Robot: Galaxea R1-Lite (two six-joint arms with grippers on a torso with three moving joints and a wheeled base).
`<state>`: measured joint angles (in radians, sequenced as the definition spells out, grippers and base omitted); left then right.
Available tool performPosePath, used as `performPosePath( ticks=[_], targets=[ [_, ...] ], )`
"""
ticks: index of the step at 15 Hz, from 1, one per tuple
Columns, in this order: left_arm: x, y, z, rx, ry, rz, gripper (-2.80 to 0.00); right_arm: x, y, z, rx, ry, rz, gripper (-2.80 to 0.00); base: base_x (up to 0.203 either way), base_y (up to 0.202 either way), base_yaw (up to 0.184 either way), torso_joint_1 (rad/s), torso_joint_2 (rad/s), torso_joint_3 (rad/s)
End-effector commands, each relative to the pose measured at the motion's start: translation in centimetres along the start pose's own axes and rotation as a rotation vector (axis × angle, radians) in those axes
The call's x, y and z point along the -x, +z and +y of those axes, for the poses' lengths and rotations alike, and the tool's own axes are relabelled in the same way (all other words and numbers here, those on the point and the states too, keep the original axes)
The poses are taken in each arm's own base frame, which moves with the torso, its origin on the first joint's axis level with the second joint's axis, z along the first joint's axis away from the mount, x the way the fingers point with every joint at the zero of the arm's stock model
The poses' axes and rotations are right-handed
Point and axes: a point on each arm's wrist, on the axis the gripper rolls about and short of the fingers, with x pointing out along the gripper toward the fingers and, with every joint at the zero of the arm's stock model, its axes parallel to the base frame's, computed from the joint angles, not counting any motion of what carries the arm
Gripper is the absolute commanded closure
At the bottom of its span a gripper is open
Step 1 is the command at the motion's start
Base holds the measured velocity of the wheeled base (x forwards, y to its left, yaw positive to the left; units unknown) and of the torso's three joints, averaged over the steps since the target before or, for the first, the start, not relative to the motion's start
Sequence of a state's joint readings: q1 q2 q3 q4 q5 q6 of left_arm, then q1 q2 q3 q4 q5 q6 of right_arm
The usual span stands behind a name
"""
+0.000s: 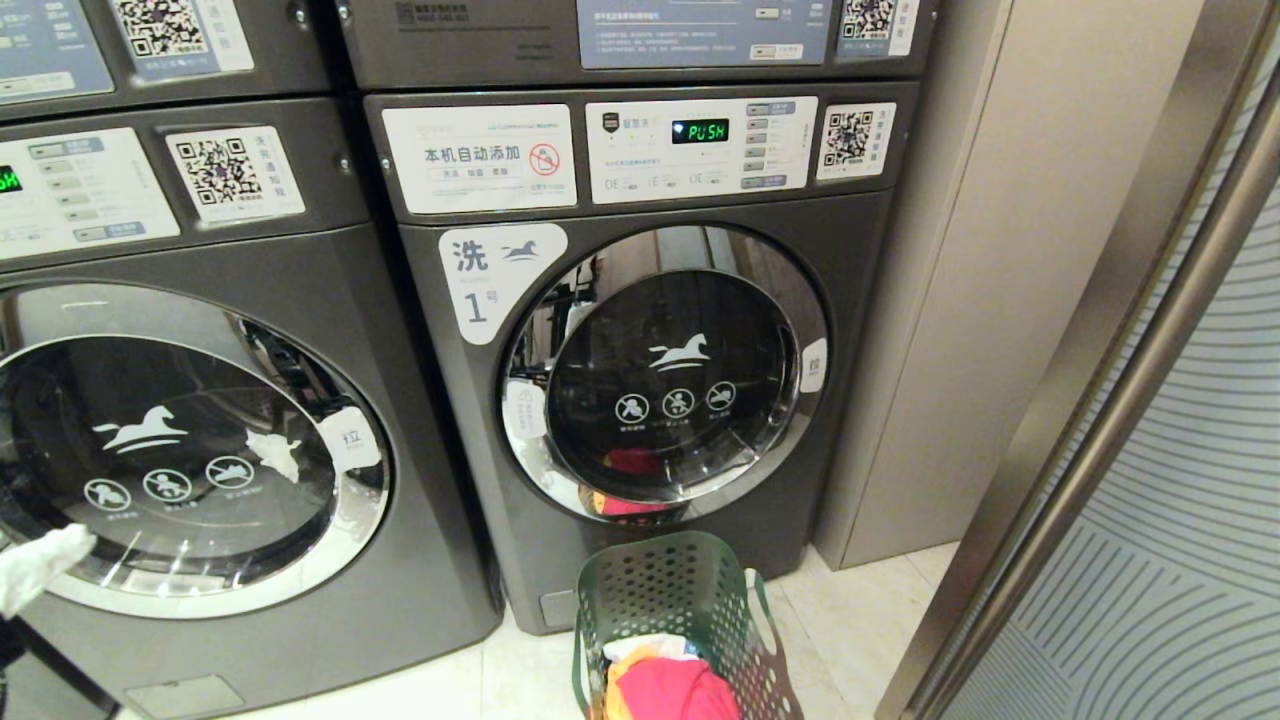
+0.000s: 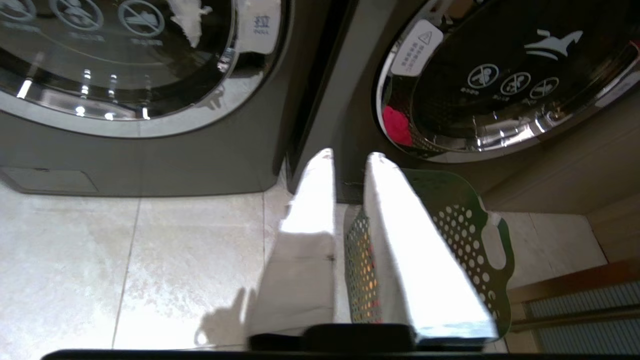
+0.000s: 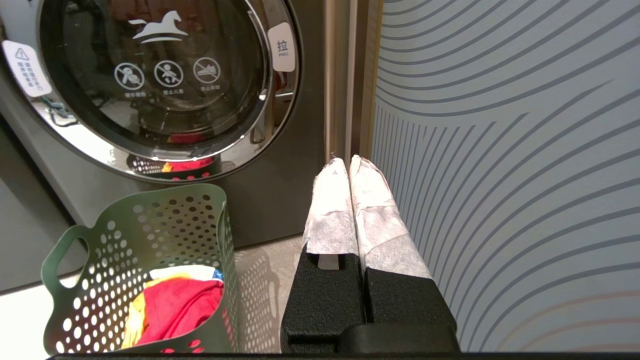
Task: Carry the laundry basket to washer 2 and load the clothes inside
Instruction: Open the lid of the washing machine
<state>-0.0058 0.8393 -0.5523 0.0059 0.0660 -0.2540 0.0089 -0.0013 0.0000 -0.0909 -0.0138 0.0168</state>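
Washer 2 cannot be confirmed by its number here: the grey front-loading washer on the left [image 1: 200,450] shows no number label, only a horse mark on its round glass door, and that door is closed. Beside it, on its right, stands the washer labelled 1 [image 1: 640,380], also dark grey, with a chrome-ringed door that is closed and a green display reading PUSH. To the right of this machine is a beige wall panel [image 1: 960,300], and further right a sliding door with curved grey lines [image 1: 1180,560].

On the pale tiled floor [image 2: 125,270], just in front of the washer labelled 1, stands the laundry basket [image 1: 680,600], dark green with round holes, upright. Inside it lie the clothes [image 1: 665,685]: a pink-red piece on top, yellow-orange and white beneath.

At the left edge of the head view, the left gripper [image 2: 350,157] is before the left washer's door; its white-wrapped fingers stand a little apart and hold nothing. The right gripper [image 3: 350,162] has its fingers pressed together, empty, near the sliding door.
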Motion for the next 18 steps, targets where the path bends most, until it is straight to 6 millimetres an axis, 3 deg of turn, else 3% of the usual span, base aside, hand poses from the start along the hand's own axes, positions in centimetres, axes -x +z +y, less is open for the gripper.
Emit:
performPosePath(
  ticks=[1, 4, 8, 10, 13, 18],
  targets=[
    [-3.8, -0.6, 0.0, 0.004, 0.012, 0.09, -2.8, -0.2, -0.9, 0.0, 0.002, 0.0, 0.034, 0.0, 0.0, 0.0, 0.0, 0.0, 0.0, 0.0],
    [-10.5, 0.3, 1.0, 0.036, -0.053, 0.091, -2.8, -0.2, -0.9, 0.0, 0.002, 0.0, 0.034, 0.0, 0.0, 0.0, 0.0, 0.0, 0.0, 0.0],
    [-19.1, 1.4, 6.0, 0.034, -0.376, 0.029, -2.8, -0.2, -0.9, 0.0, 0.002, 0.0, 0.034, 0.0, 0.0, 0.0, 0.0, 0.0, 0.0, 0.0],
    [-21.5, 1.2, 9.0, 0.008, -0.497, -0.002, -2.8, -0.2, -0.9, 0.0, 0.0, 0.0, 0.034, 0.0, 0.0, 0.0, 0.0, 0.0, 0.0, 0.0],
    [-24.8, -0.9, 11.6, -0.031, -0.563, -0.026, -2.8, -0.2, -0.9, 0.0, 0.001, 0.0, 0.034, 0.0, 0.0, 0.0, 0.0, 0.0, 0.0, 0.0],
    [-27.5, -3.1, 13.0, -0.142, -0.732, -0.071, -2.8, -0.2, -0.9, 0.0, 0.0, 0.0, 0.034, 0.0, 0.0, 0.0, 0.0, 0.0, 0.0, 0.0]
  ],
)
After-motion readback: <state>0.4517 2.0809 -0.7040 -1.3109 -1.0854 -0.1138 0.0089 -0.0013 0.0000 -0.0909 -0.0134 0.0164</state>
